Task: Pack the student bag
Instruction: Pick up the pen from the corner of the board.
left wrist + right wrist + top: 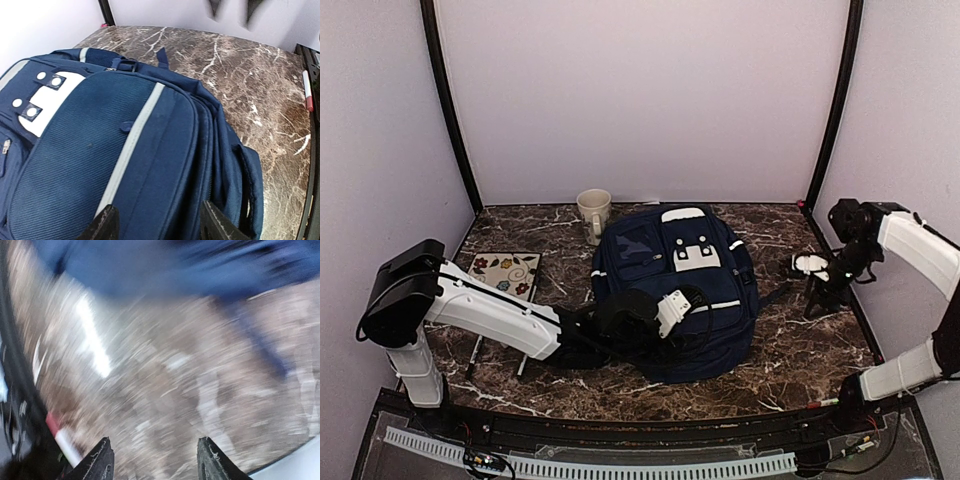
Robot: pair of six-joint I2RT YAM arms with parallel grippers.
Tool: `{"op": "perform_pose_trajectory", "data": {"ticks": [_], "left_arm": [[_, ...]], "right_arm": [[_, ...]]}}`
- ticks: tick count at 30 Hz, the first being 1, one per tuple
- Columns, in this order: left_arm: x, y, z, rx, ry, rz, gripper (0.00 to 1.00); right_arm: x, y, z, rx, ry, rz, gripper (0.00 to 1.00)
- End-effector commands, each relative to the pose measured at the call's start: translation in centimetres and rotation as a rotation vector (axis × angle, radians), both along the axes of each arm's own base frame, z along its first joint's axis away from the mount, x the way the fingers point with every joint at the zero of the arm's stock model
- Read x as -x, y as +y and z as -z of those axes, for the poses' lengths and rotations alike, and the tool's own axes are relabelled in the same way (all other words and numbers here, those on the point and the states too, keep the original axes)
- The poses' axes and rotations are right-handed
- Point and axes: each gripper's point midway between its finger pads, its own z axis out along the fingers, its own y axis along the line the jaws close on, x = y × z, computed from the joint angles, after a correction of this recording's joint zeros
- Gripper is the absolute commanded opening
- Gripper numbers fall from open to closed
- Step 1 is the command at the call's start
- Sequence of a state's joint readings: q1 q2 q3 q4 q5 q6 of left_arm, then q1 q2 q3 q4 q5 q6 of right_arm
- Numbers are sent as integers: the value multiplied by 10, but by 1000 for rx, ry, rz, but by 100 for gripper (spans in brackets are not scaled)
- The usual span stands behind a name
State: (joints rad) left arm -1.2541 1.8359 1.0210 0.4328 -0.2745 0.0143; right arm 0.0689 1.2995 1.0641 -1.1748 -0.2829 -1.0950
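Jaws on both sides are standing apart and empty, the left arm [490,310] hovering over the bag [675,290] lying mid-tabletop [790,360], the right arm [920,245] beside it; packing is seemingly starting, so next is calling for gripping a zipper [214,150]

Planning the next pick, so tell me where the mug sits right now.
In the top view the cream mug stands upright at the table's far edge, left of centre, just off the student bag's far-left corner, beyond the flowered notebook.
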Motion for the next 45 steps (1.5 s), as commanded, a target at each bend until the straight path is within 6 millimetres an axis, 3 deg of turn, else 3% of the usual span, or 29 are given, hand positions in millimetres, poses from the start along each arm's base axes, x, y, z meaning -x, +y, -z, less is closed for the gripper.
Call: {"op": "perform_pose_trajectory", "data": {"ticks": [1,7,15,24,31,38,43,45], "left_arm": [[-14,8,-35,49,-48,-85,58],[-20,17,-29,30,-55,-128,58],[-21,18,-25,21,-49,-139,59],[-27,20,-17,-2,-50,-156,59],[-31,22,-10,-16,-40,-174,59],[-36,29,-3,-27,-25,-190,59],[-39,29,0,-27,-13,-185,59],[-41,28,2,-27,-10,-184,59]], "right_arm": [[89,-37,34,198,171,-288,58],[134,-64,70,339,164,-444,60],[144,-68,94,398,144,-517,59],[155,-59,105,360,185,-613,68],[154,-56,134,427,144,-634,67],[149,-50,135,427,120,-612,65],[144,-29,99,321,123,-652,67],[145,-26,95,302,117,-698,68]]}}
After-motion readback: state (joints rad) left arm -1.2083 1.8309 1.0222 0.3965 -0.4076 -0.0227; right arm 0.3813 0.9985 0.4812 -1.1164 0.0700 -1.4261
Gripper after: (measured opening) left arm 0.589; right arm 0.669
